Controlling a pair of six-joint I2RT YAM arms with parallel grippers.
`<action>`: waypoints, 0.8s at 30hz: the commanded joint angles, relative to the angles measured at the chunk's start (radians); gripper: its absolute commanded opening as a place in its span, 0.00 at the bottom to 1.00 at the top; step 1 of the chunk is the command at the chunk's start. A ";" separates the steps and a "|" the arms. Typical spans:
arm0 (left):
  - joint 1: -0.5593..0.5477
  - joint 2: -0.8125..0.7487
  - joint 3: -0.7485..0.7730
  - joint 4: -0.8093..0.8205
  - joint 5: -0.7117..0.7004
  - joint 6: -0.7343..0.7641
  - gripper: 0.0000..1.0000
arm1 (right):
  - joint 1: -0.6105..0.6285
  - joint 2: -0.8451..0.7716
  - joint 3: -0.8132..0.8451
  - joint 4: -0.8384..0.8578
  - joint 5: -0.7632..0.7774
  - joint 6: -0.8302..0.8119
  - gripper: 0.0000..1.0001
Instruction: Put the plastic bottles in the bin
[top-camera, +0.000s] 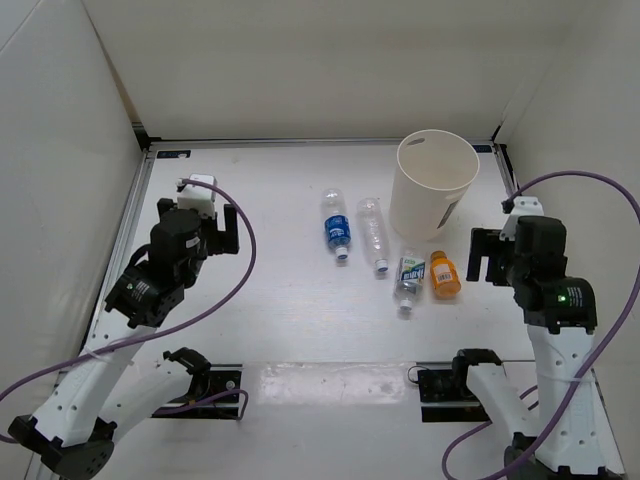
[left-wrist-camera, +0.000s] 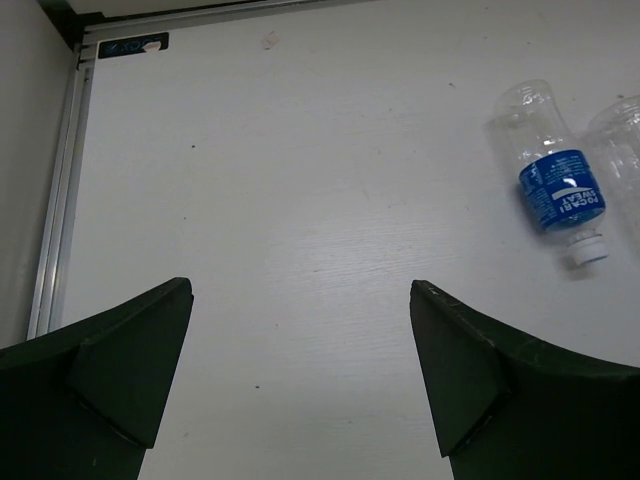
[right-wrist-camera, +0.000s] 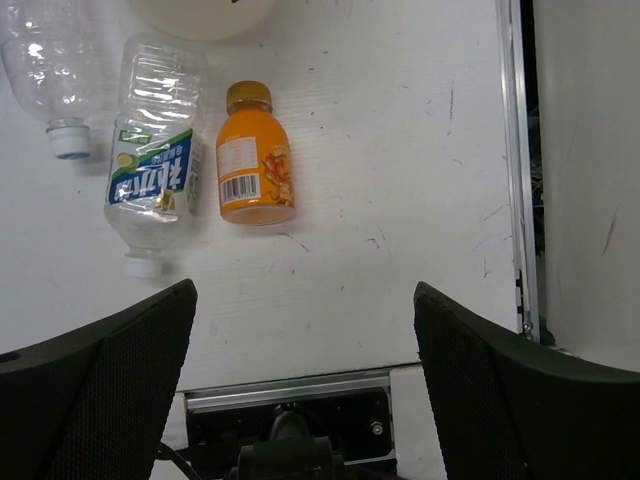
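Four bottles lie on the white table. The blue-label bottle (top-camera: 337, 229) and the plain clear bottle (top-camera: 373, 232) lie side by side left of the cream-white bin (top-camera: 436, 180), which stands upright. The green-white label bottle (top-camera: 408, 275) and the orange bottle (top-camera: 445, 274) lie just in front of the bin. My left gripper (top-camera: 215, 235) is open and empty, well left of the bottles; its wrist view shows the blue-label bottle (left-wrist-camera: 556, 185) at upper right. My right gripper (top-camera: 488, 258) is open and empty, right of the orange bottle (right-wrist-camera: 254, 165) and the green-white bottle (right-wrist-camera: 152, 180).
White walls enclose the table on the left, back and right. A metal rail (right-wrist-camera: 518, 160) runs along the right edge, another (left-wrist-camera: 60, 200) along the left. Purple cables loop from both arms. The arm base mounts (top-camera: 445, 382) sit at the near edge.
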 joint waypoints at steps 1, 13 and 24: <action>0.005 -0.009 -0.029 -0.027 -0.064 -0.034 1.00 | -0.068 0.009 0.019 0.000 -0.041 -0.062 0.90; 0.006 -0.086 -0.088 -0.070 -0.102 -0.076 1.00 | -0.207 0.032 -0.174 -0.002 -0.374 -0.659 0.90; 0.005 -0.035 -0.076 -0.098 -0.104 -0.096 1.00 | -0.160 0.037 -0.405 0.161 -0.421 -0.619 0.90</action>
